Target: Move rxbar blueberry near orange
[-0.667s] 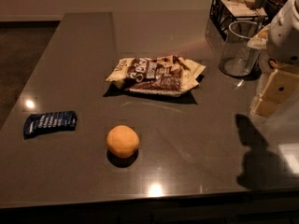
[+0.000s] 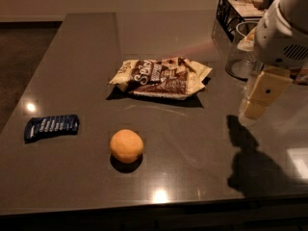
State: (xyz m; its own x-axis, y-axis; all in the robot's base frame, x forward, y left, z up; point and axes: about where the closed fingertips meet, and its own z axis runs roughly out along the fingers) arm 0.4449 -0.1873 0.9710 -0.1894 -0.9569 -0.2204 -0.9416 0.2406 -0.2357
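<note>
Camera view: tool (image 2: 253, 109) at right has edged toward the snack bag (image 2: 161, 77).

Your dark bench (image 2: 192, 143) carries a blue snack bar (image 2: 51, 127) near its left edge, an orange (image 2: 126, 146) apart to the right, a crinkled snack bag (image 2: 161, 77) behind, and a glass (image 2: 238, 57) and wire basket (image 2: 231, 6) far right. The gripper (image 2: 252, 110) hangs above the right side.
</note>
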